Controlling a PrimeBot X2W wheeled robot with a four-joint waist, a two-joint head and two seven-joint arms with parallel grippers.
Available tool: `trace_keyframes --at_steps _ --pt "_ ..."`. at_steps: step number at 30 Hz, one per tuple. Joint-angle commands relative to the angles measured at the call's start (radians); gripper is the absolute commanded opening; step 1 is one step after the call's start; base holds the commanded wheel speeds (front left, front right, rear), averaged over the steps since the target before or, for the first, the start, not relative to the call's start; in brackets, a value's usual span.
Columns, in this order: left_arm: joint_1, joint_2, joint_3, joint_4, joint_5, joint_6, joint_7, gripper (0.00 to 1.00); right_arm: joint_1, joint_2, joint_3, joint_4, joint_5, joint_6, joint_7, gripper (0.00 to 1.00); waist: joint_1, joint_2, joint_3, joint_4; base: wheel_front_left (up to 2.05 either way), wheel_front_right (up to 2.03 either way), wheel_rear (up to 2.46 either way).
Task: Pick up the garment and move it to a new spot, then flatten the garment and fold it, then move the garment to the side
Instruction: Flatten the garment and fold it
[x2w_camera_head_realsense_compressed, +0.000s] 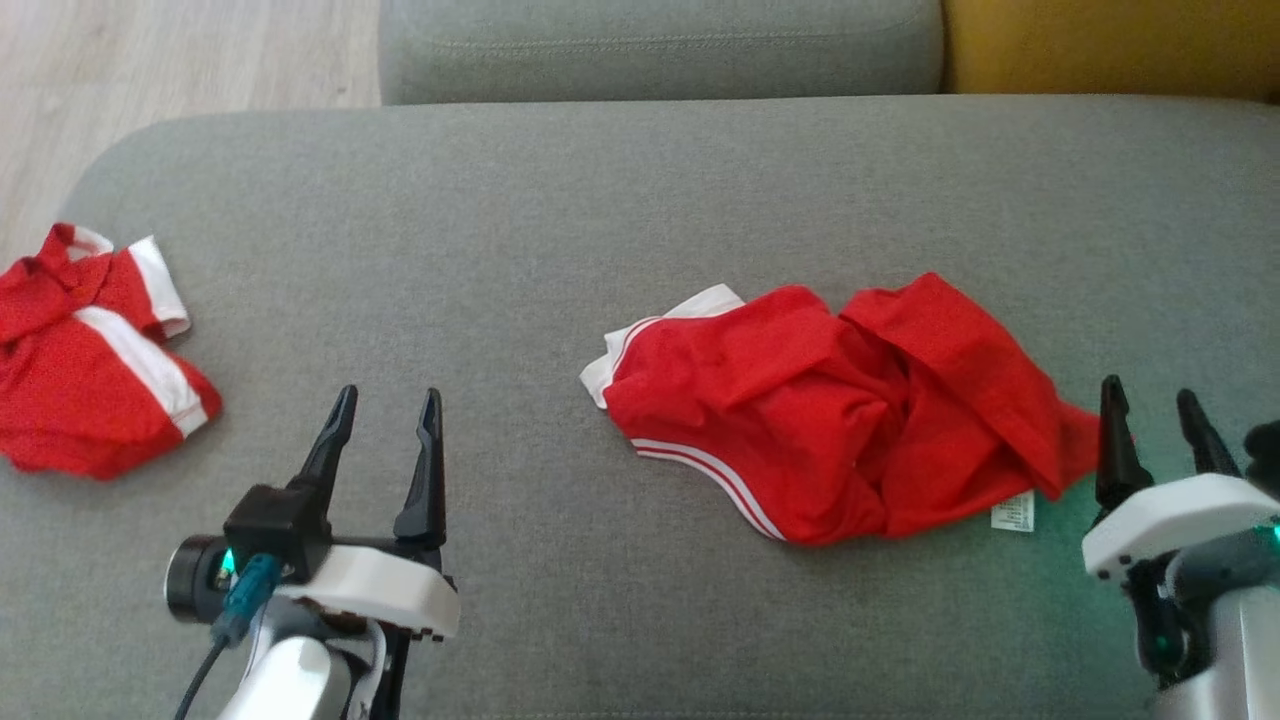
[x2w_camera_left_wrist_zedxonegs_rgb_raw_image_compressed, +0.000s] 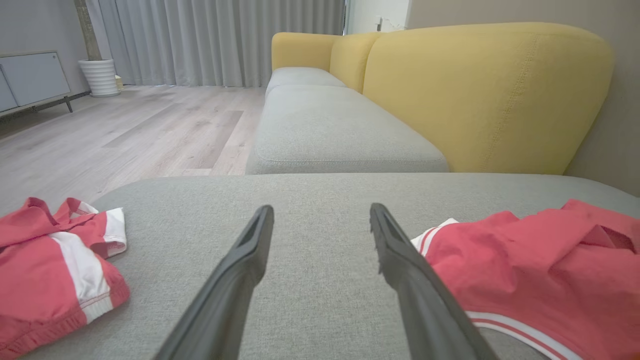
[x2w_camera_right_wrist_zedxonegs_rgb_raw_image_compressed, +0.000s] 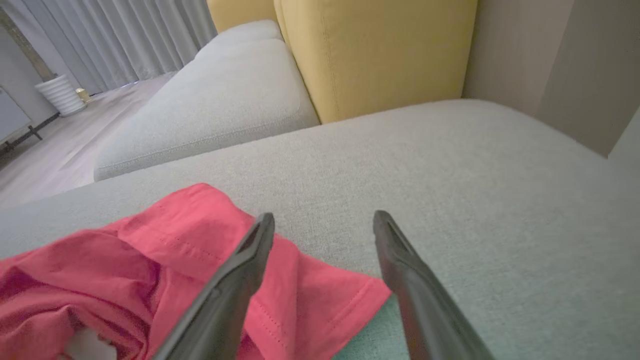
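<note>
A crumpled red garment (x2w_camera_head_realsense_compressed: 840, 410) with white trim and a small white label lies on the grey cushion (x2w_camera_head_realsense_compressed: 600, 200), right of centre. Its right edge reaches my right gripper (x2w_camera_head_realsense_compressed: 1155, 400), which stands open just above that hem. In the right wrist view the red garment (x2w_camera_right_wrist_zedxonegs_rgb_raw_image_compressed: 165, 260) lies under and left of my open right gripper (x2w_camera_right_wrist_zedxonegs_rgb_raw_image_compressed: 324, 222), and nothing is gripped. My left gripper (x2w_camera_head_realsense_compressed: 388, 405) is open over bare cushion, well left of the garment. Seen from the left wrist, my left gripper (x2w_camera_left_wrist_zedxonegs_rgb_raw_image_compressed: 321, 212) has the garment (x2w_camera_left_wrist_zedxonegs_rgb_raw_image_compressed: 530, 260) at its right.
A second red and white garment (x2w_camera_head_realsense_compressed: 85, 360) lies bunched at the cushion's left edge, also seen as a red heap (x2w_camera_left_wrist_zedxonegs_rgb_raw_image_compressed: 55, 260) from the left wrist. Behind are another grey seat (x2w_camera_head_realsense_compressed: 660, 45), a yellow backrest (x2w_camera_left_wrist_zedxonegs_rgb_raw_image_compressed: 480, 90) and wooden floor (x2w_camera_left_wrist_zedxonegs_rgb_raw_image_compressed: 125, 130).
</note>
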Motion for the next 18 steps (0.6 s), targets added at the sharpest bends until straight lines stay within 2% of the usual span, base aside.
trace_keyframes --at_steps 1,10,18 --pt "-0.027 0.017 0.041 -0.028 -0.005 0.005 -0.010 1.00 -0.013 -0.017 0.042 -0.079 -0.023 -0.001 -0.007 1.00 0.0000 -0.0001 -0.008 -0.006 0.00 0.00 0.00" --pt "0.000 0.033 0.035 -0.034 -0.005 0.010 -0.003 1.00 0.109 -0.008 0.192 -0.388 -0.082 -0.001 0.023 1.00 0.0000 -0.0001 -0.053 -0.021 0.00 0.00 0.00" --pt "0.032 0.043 0.019 -0.047 -0.006 0.014 0.011 1.00 0.218 -0.004 0.267 -0.491 -0.080 -0.001 0.030 1.00 0.0000 -0.0001 -0.080 -0.022 0.00 0.00 0.00"
